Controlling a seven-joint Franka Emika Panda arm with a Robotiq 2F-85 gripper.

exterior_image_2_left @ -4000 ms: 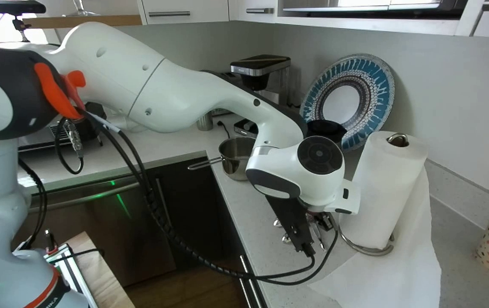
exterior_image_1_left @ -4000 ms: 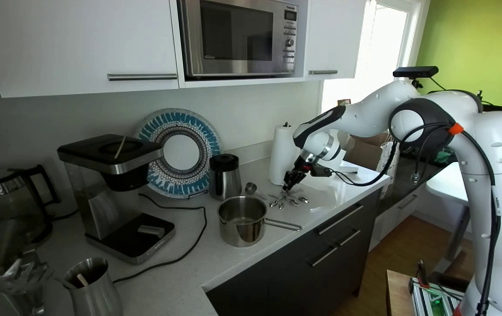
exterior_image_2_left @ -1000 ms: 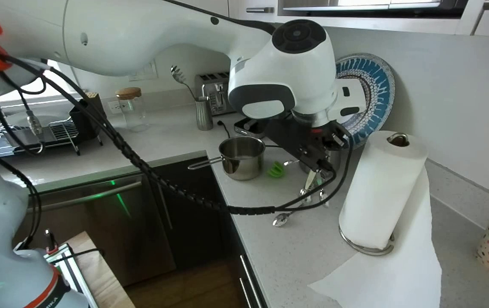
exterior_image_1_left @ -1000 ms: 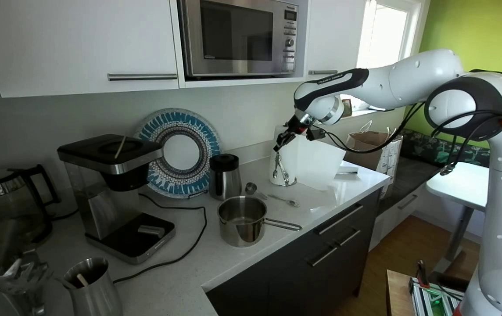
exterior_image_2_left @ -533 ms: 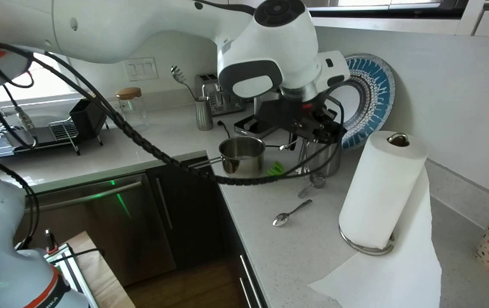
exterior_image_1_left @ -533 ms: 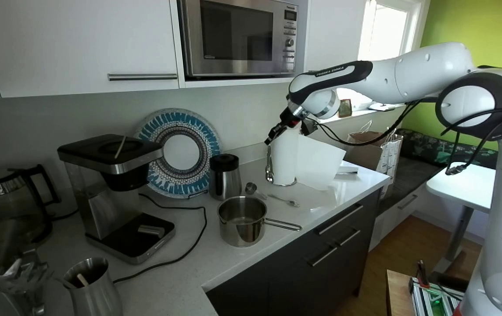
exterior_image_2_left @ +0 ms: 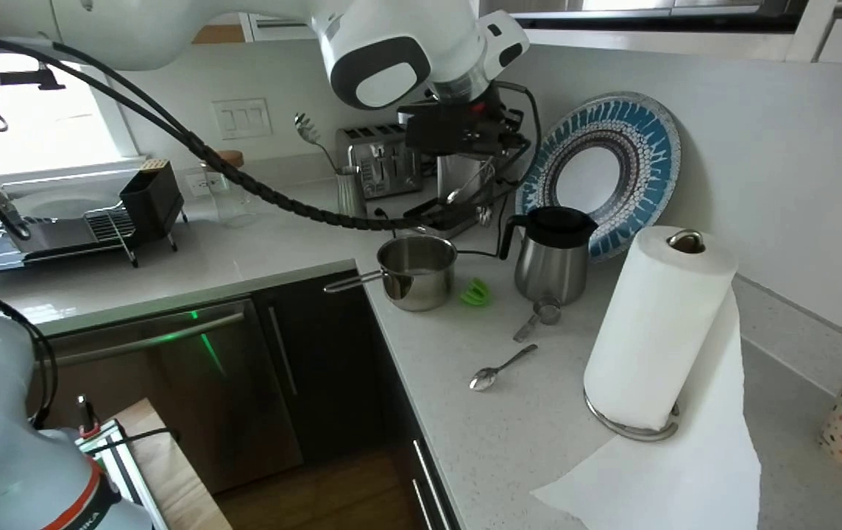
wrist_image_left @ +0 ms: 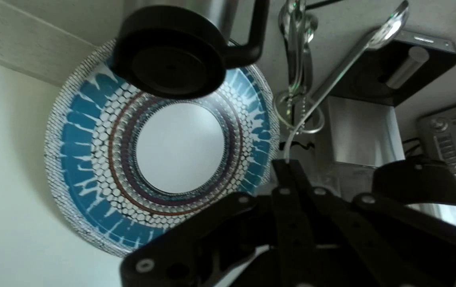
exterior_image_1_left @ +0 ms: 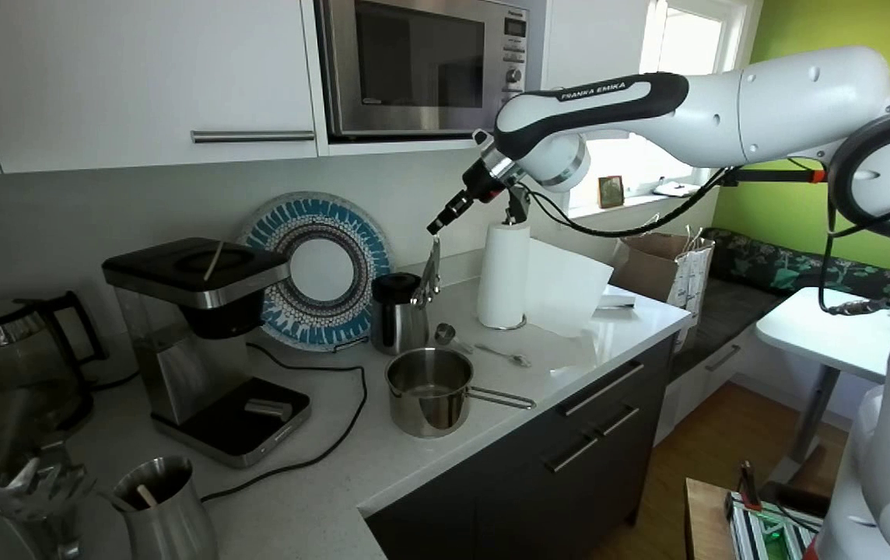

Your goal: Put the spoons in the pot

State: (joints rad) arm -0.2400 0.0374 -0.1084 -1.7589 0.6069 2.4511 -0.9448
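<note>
Kitchen, built-in micro [exterior_image_1_left: 422, 66], coffee mkr [exterior_image_1_left: 200, 272], toaster [exterior_image_2_left: 380, 162], dish rack [exterior_image_2_left: 110, 223], cabs [exterior_image_1_left: 130, 78]

Pale counter [exterior_image_2_left: 458, 449] | upright pot [exterior_image_2_left: 419, 285] | one spoon [exterior_image_2_left: 488, 376] | scoop [exterior_image_2_left: 547, 312] | green object [exterior_image_2_left: 475, 294] | pitcher [exterior_image_2_left: 553, 263] | coffee machine [exterior_image_1_left: 200, 373]

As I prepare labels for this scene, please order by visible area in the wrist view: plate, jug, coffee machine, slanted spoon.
1. Plate
2. Jug and coffee machine: too alike to rank, both cut off by the edge
3. Slanted spoon

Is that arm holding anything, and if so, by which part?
Yes: a spoon, by the end of its handle, bowl down. Other spoons dangle beside it.
</note>
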